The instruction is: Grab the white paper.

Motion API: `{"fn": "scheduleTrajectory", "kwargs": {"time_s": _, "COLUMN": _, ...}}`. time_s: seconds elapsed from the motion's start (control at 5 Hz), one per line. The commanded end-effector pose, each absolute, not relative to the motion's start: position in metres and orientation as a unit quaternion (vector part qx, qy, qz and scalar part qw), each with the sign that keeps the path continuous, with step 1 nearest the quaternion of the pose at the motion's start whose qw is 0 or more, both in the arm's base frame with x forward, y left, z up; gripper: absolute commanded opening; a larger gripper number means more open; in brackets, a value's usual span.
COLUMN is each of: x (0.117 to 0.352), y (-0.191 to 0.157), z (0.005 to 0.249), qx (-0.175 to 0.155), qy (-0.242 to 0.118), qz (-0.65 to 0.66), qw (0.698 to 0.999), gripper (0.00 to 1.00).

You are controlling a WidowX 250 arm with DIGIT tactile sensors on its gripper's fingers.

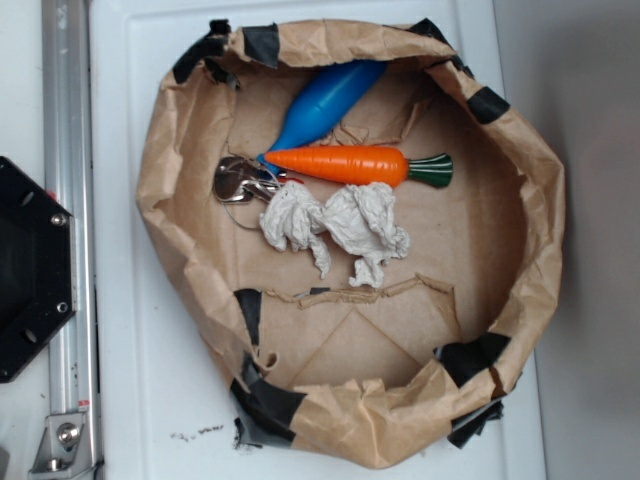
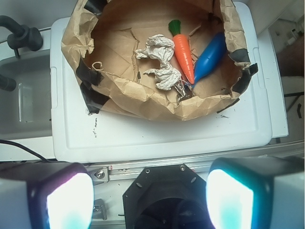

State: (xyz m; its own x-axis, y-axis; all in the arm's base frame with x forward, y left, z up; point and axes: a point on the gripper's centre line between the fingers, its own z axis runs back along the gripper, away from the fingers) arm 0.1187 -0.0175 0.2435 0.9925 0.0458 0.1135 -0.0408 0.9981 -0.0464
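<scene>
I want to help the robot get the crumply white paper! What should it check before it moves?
1. White paper in plain sight, nothing on top: ok.
2. Gripper open: ok, its pads stand wide apart in the wrist view.
3. Gripper above the paper: not ok, it is outside the brown paper bag.
4. Room around the paper: not ok, the orange carrot and metal clip sit right against it.
5. Bag wall low enough to pass over: cannot tell.
</scene>
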Motion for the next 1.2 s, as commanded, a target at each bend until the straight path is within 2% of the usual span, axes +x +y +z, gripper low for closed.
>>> {"fn": "scheduleTrajectory", "kwargs": {"time_s": 0.0, "x": 0.119, "y": -0.018, "z": 0.244, "qx": -0.022, "qy": -0.057, "qz": 0.022, "qw": 0.998, "gripper": 1.00}}
{"fn": "scheduleTrajectory", "kwargs": {"time_s": 0.2, "x": 0.154, "y": -0.018, "z": 0.212, "qx": -0.037, "qy": -0.089, "qz": 0.109, "qw": 0.989, "gripper": 1.00}}
{"fn": "scheduleTrajectory", "kwargs": {"time_s": 0.4, "x": 0.202, "y": -0.019, "z": 0.189, "qx": -0.054, "qy": -0.102, "qz": 0.206, "qw": 0.972, "gripper": 1.00}}
{"fn": "scheduleTrajectory", "kwargs": {"time_s": 0.6, "x": 0.235, "y": -0.009, "z": 0.149, "qx": -0.056, "qy": -0.111, "qz": 0.262, "qw": 0.957, "gripper": 1.00}}
{"fn": "scheduleTrajectory", "kwargs": {"time_s": 0.8, "x": 0.252, "y": 0.005, "z": 0.096, "qx": 0.004, "qy": -0.063, "qz": 0.240, "qw": 0.969, "gripper": 1.00}}
{"fn": "scheduleTrajectory", "kwargs": {"time_s": 1.0, "x": 0.262, "y": 0.012, "z": 0.054, "qx": 0.032, "qy": -0.036, "qz": 0.196, "qw": 0.979, "gripper": 1.00}}
